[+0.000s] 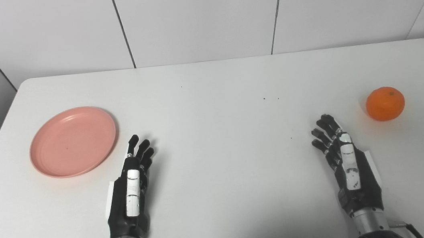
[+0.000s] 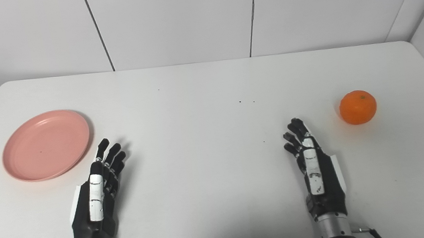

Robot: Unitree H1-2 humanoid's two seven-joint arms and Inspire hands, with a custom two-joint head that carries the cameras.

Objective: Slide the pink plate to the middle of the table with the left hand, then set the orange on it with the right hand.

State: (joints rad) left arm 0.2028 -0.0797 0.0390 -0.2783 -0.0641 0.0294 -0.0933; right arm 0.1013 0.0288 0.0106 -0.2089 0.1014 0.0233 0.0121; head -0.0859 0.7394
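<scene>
The pink plate [image 1: 72, 141] lies flat at the left side of the white table [image 1: 217, 94], with nothing on it. My left hand [image 1: 132, 181] rests open just right of and nearer than the plate, fingers stretched forward, apart from its rim. At the right side sits the orange [image 1: 385, 103]. Open and holding nothing, my right hand [image 1: 342, 155] lies left of and nearer than the orange, a short gap between them.
A few small dark specks [image 1: 270, 98] dot the table's middle. White wall panels [image 1: 199, 15] stand behind the far table edge, and side walls close in at left and right.
</scene>
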